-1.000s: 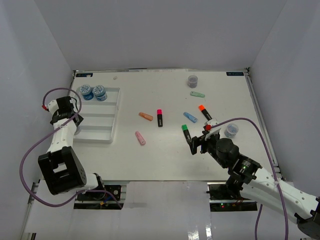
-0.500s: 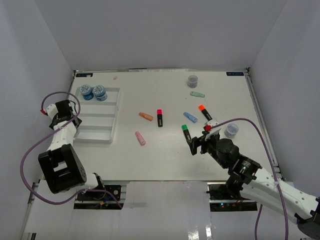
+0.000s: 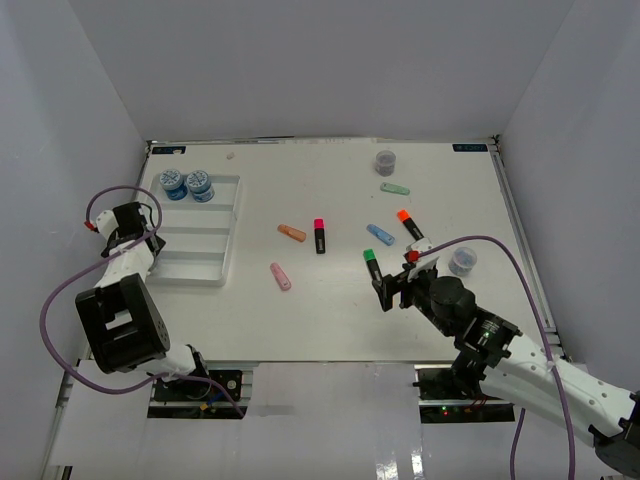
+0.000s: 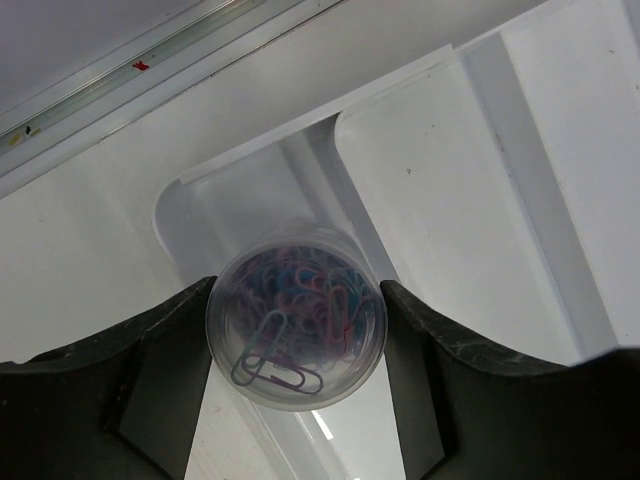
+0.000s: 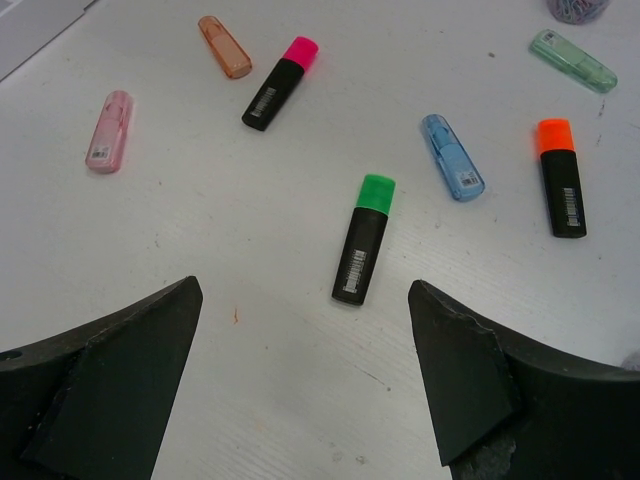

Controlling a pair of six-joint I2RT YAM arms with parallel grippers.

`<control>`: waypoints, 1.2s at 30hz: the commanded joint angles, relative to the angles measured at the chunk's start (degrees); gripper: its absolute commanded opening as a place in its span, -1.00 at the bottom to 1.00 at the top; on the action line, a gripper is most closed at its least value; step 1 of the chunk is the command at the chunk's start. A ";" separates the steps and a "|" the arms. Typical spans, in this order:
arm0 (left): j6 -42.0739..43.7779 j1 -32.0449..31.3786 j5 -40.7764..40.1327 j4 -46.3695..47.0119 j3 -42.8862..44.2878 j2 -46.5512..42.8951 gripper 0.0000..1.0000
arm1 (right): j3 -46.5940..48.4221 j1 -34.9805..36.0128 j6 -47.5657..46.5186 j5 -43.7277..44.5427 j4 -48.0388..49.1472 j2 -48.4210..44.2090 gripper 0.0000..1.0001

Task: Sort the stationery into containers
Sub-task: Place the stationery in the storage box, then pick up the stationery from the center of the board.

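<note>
Bright, even diffuse light; shadows faint. Top view sharp, reflections on glossy strip (image 3: 330, 440) at bottom. Left wrist: jar (image 4: 296, 330) slightly soft, small glare spot below it. Right wrist crisp.

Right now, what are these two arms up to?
The left gripper holds a clear jar of paper clips over a corner of the white tray, which holds two blue jars. The right gripper hangs open above a green-capped highlighter. The other highlighters and markers lie loose on the table.
</note>
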 commanded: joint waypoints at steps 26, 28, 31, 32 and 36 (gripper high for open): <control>11.89 -18.86 18.03 1.36 1.78 -20.56 0.96 | 13.51 -25.35 13.21 16.43 -11.13 16.21 0.80; 13.31 -24.99 21.96 2.23 0.99 -22.50 0.96 | 13.51 -28.52 14.00 16.08 -11.13 17.79 0.80; 15.68 -30.02 28.12 3.38 -1.37 -26.37 0.96 | 12.89 -35.71 15.58 13.98 -11.04 20.51 0.80; 16.12 -30.83 29.28 3.55 -2.08 -27.34 0.96 | 12.81 -37.05 15.76 13.36 -11.04 21.13 0.80; 16.83 -34.43 29.65 3.12 -5.94 -32.95 0.96 | 12.98 -42.32 16.03 11.43 -9.99 23.94 0.80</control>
